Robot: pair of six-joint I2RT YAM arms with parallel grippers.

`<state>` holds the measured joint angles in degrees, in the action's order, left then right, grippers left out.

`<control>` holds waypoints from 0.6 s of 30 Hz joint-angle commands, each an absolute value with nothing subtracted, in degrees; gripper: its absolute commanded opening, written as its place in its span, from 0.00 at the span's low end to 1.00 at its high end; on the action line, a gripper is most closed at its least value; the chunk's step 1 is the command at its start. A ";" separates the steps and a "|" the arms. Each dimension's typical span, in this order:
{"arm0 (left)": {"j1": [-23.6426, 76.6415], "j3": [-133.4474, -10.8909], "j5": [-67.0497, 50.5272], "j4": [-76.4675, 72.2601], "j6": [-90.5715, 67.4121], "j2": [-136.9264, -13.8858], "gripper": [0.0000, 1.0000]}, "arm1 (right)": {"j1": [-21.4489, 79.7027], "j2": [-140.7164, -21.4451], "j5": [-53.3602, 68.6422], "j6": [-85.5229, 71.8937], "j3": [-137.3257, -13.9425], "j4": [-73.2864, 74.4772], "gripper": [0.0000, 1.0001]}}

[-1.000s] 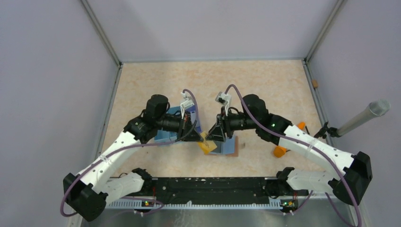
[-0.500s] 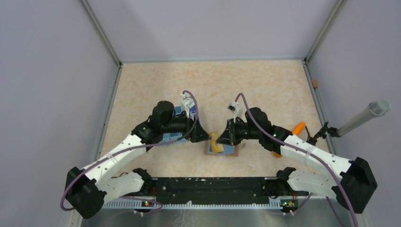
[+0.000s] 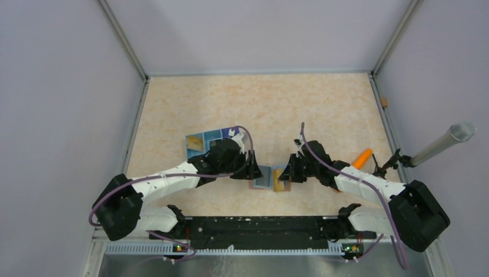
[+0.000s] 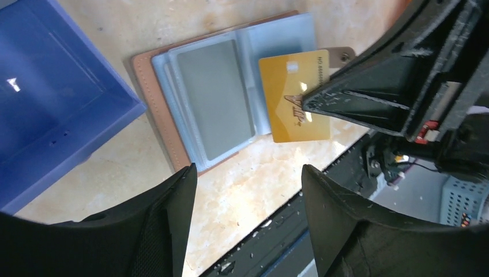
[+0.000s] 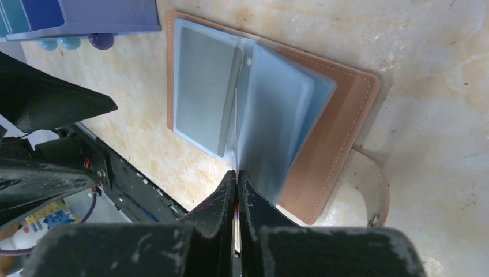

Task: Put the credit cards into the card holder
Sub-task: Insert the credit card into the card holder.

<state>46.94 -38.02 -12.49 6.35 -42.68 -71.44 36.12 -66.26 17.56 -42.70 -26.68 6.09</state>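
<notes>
The card holder (image 3: 264, 178) lies open on the table, brown leather (image 5: 340, 133) outside and pale blue plastic sleeves (image 4: 213, 98) inside. My right gripper (image 5: 237, 173) is shut on a yellow-gold credit card (image 4: 294, 95), which is over the holder's right page with its near end sticking out. In the right wrist view that card shows only as a thin edge. I cannot tell whether it sits inside a sleeve. My left gripper (image 4: 248, 170) is open and empty, low beside the holder's left side (image 3: 252, 167). From above, the right gripper (image 3: 286, 173) touches the holder's right edge.
A blue box with compartments (image 3: 202, 141) stands just behind the left arm, close to the holder (image 4: 52, 98). An orange carrot-shaped object (image 3: 362, 157) lies to the right. The black rail (image 3: 259, 225) of the arm bases runs just in front of the holder.
The card passed from the left gripper to the right: the left let go and opened, the right shut on it. Both grippers dropped low to the holder, and the card now rests over it.
</notes>
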 commanded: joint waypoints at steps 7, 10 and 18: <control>48.43 -38.88 -3.04 6.04 -46.68 -78.54 0.69 | 33.60 -68.59 23.41 -46.64 -23.49 -6.09 0.00; 48.46 -38.75 -2.24 6.18 -46.97 -80.05 0.69 | 33.28 -68.23 24.33 -47.14 -22.84 -6.97 0.00; 48.44 -38.13 -3.11 4.15 -47.92 -82.97 0.71 | 32.95 -70.32 23.68 -47.93 -22.08 -8.11 0.00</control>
<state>48.77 -38.33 -3.75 3.77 -46.57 -80.40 33.50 -69.06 23.35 -47.20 -22.28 -5.10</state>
